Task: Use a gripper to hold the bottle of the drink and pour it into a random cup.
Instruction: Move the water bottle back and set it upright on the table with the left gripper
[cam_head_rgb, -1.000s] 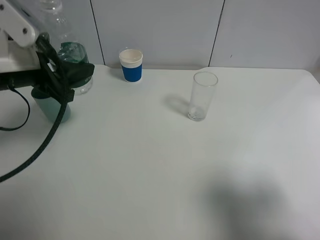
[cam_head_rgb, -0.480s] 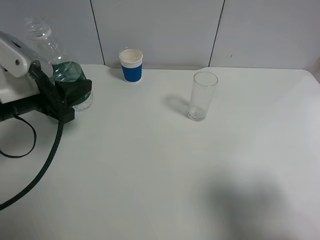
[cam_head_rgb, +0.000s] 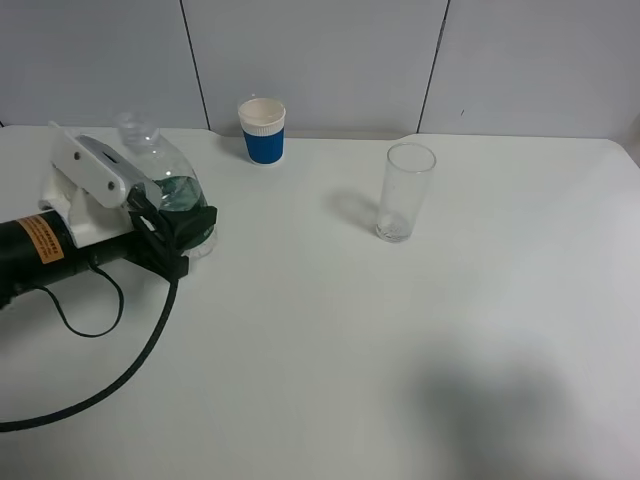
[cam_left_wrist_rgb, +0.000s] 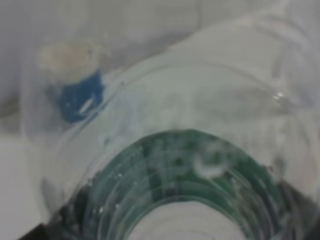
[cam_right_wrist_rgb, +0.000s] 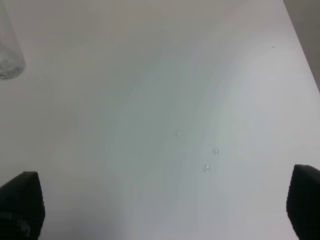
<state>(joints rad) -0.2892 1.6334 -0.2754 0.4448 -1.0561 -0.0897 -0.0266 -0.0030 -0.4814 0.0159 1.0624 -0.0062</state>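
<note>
My left gripper (cam_head_rgb: 183, 218) is shut on the bottle of the drink (cam_head_rgb: 160, 170), a small clear bottle with a dark green label. It holds the bottle low over the table at the far left, neck leaning back and to the left, open mouth up. In the left wrist view the bottle (cam_left_wrist_rgb: 190, 165) fills the picture and hides the jaws. The teal-green cup is hidden or out of view. My right gripper (cam_right_wrist_rgb: 165, 212) is open and empty over bare table; it does not show in the exterior high view.
A blue-and-white paper cup (cam_head_rgb: 263, 130) stands at the back by the wall. A tall clear glass (cam_head_rgb: 406, 192) stands right of centre, and its base shows in the right wrist view (cam_right_wrist_rgb: 7, 60). A black cable (cam_head_rgb: 130, 350) trails across the front left.
My left gripper has come down and to the right with the bottle, from high at the far left to just above the table. The teal cup seen earlier is now out of sight.
</note>
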